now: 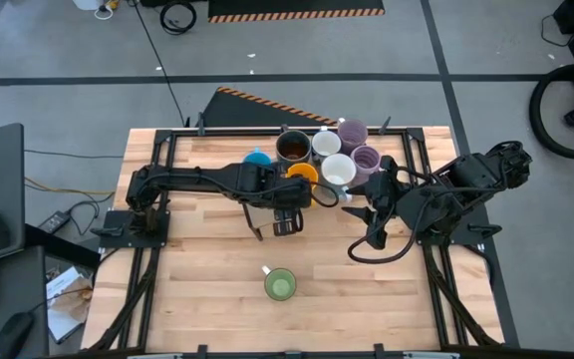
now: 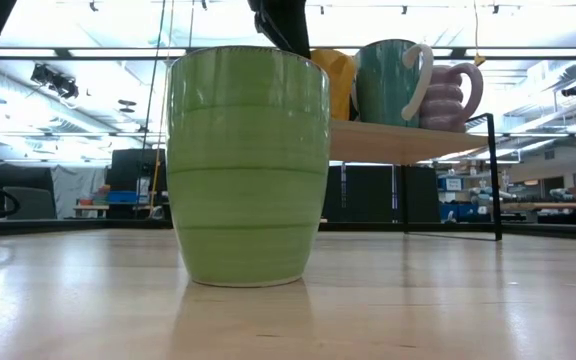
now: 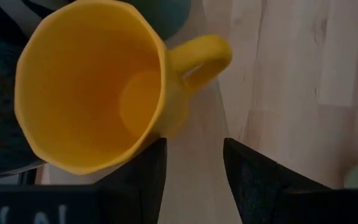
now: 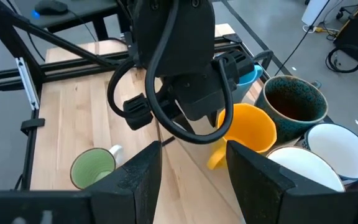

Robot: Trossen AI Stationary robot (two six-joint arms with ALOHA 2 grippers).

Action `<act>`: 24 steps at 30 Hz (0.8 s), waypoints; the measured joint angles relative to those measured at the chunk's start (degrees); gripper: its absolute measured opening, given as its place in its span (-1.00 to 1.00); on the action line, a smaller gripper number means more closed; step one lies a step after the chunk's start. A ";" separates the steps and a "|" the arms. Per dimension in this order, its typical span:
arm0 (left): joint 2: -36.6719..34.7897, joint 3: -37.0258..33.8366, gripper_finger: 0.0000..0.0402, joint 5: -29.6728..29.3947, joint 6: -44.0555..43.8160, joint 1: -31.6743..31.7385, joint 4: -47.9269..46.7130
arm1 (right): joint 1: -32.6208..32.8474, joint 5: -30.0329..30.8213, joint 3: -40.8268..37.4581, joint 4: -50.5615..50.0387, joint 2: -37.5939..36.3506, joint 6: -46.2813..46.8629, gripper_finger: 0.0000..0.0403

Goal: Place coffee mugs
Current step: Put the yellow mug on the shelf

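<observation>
The coffee mugs sit mostly bunched at the far edge of the tabletop (image 1: pixel 197 289): blue (image 1: pixel 257 158), dark brown (image 1: pixel 293 148), two white (image 1: pixel 338 170), two purple (image 1: pixel 366 160) and the orange mug (image 1: pixel 302 176). The green mug (image 1: pixel 280 285) stands alone and upright near the front edge. My left gripper (image 3: pixel 194 165) hangs over the orange mug's handle side, fingers spread and holding nothing. My right gripper (image 4: pixel 194 163) waits beside the cluster, fingers also apart and empty.
</observation>
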 joint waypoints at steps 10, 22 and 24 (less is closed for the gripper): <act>0.00 0.02 -0.17 -0.50 -0.06 0.01 3.21 | 0.00 -0.02 0.00 -0.01 0.00 -0.02 -0.08; -0.56 0.60 -0.17 -0.22 -2.86 0.00 1.75 | 0.00 -0.07 0.00 -0.05 0.00 0.06 -0.08; -0.70 1.84 -0.17 0.86 -3.84 -0.18 0.56 | 0.00 -0.07 0.00 -0.07 0.00 -0.07 -0.08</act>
